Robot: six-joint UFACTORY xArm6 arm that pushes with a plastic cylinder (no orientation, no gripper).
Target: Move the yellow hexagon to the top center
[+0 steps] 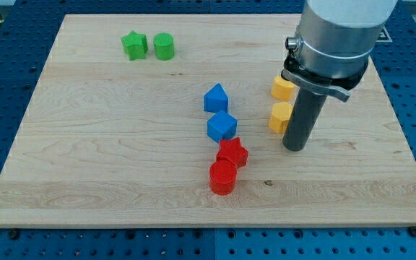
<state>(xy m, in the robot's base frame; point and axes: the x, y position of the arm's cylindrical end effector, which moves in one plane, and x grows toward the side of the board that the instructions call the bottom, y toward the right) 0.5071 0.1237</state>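
Two yellow blocks sit right of the board's middle, both partly hidden by the arm. The upper yellow block point(282, 88) lies at the view's right of centre. The lower yellow block point(279, 116) sits just below it; it is the hexagon. My tip point(295, 146) rests on the board just to the right of and slightly below the lower yellow block, touching or nearly touching it.
A blue triangular block point(216, 98) and a blue cube point(222, 126) stand at centre, with a red star point(232, 152) and a red cylinder point(222, 177) below them. A green star point(133, 45) and a green cylinder point(164, 46) sit at top left. The wooden board point(107, 144) lies on a blue perforated table.
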